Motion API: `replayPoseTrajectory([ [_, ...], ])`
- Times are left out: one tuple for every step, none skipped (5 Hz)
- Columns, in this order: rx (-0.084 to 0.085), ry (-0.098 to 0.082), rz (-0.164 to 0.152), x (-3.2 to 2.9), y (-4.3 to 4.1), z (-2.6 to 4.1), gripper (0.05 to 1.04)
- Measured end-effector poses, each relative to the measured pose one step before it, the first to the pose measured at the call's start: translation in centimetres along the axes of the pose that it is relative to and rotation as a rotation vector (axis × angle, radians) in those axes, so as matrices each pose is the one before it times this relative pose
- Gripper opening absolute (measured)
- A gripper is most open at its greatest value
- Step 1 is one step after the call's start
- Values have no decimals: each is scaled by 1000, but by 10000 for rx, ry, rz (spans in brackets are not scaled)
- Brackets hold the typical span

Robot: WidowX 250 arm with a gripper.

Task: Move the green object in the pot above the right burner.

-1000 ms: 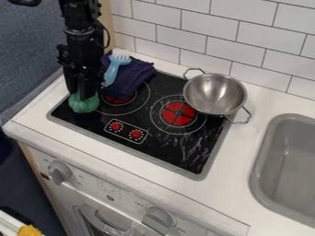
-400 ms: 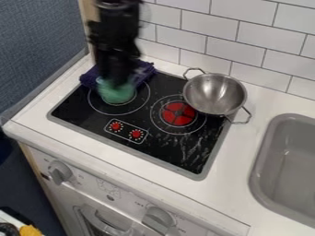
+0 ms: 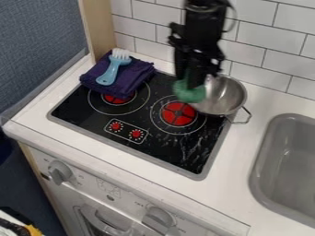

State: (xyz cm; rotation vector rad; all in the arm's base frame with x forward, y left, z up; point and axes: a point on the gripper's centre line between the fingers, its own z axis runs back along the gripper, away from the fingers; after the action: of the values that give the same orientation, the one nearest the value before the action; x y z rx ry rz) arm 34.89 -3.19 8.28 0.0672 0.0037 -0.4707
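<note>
The black gripper hangs down over the left edge of the metal pot, shut on the green object. The green object overlaps the pot's left rim in the view; its height above the rim I cannot tell. The silver pot stands upright at the stove's back right corner, its front right handle in sight and its left part hidden behind the gripper. In front and to the left of the pot lies the red right burner.
A folded purple cloth with a light blue brush on it lies at the stove's back left, partly over the left burner. The grey sink is at the right. White tiles rise behind the counter.
The gripper has carried the green object rightward across the stove, from the left burner area to the pot's left side. Cloth, brush and pot have kept their places.
</note>
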Motion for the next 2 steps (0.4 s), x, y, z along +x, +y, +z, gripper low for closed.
replayPoseTrajectory([
  [-53, 225, 14, 2278, -130, -1247, 349],
  [108, 96, 154, 1062, 524, -731, 349],
])
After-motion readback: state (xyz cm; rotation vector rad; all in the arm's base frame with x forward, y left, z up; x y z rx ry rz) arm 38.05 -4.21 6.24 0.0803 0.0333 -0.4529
